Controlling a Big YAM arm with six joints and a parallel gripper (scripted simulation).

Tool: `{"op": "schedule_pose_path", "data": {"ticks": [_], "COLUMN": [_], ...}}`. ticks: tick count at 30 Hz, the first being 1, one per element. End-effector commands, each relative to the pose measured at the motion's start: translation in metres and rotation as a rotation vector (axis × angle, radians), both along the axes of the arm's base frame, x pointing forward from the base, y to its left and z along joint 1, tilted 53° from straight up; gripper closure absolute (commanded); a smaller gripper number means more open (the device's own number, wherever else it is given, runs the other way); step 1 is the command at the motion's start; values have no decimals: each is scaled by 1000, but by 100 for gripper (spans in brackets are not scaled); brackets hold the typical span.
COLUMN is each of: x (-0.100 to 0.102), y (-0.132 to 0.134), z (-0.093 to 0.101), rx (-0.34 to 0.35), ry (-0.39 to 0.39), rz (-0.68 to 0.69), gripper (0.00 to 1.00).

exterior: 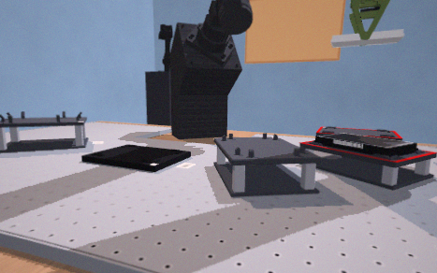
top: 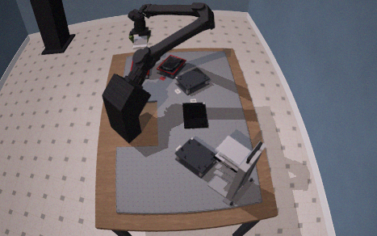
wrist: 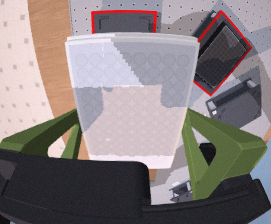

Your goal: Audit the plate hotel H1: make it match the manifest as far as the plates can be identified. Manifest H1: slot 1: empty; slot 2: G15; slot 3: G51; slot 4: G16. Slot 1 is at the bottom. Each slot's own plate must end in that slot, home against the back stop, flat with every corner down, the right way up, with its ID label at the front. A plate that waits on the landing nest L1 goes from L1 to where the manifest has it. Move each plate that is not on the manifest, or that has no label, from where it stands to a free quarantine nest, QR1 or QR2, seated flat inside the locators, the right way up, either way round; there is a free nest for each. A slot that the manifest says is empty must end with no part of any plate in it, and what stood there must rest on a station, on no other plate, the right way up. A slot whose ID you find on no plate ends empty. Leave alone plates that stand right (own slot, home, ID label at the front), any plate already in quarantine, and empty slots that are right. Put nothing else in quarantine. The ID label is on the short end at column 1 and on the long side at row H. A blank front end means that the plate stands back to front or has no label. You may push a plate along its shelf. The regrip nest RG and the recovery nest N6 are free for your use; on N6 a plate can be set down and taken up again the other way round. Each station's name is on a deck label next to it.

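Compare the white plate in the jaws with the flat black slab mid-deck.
Colour: the white plate is pale, the black slab dark. Pose: the white plate hangs high in the air, clamped in the gripper jaws; the black slab lies flat on the mat. Both are thin rectangles.

my long black six-joint arm (top: 181, 34) reaches up from its blocky base, folds sharply at the elbow and doubles back. my gripper (wrist: 131, 112) hangs high, pointing down, its green fingers spread wide, clamped on the sides of a pale translucent plate (wrist: 129, 99).
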State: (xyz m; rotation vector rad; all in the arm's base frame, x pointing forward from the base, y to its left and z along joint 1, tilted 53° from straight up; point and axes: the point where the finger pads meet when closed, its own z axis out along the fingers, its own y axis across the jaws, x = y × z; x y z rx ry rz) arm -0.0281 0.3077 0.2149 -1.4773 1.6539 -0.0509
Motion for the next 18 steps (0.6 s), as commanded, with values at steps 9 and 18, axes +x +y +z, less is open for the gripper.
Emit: {"op": "schedule_pose_path", "data": {"ticks": [9, 18], "x": [-3, 8], "y": [16, 27], "z": [-9, -27], "rx": [32, 11], "ry": [23, 9], "rz": [-15, -15], "gripper": [14, 14]}}
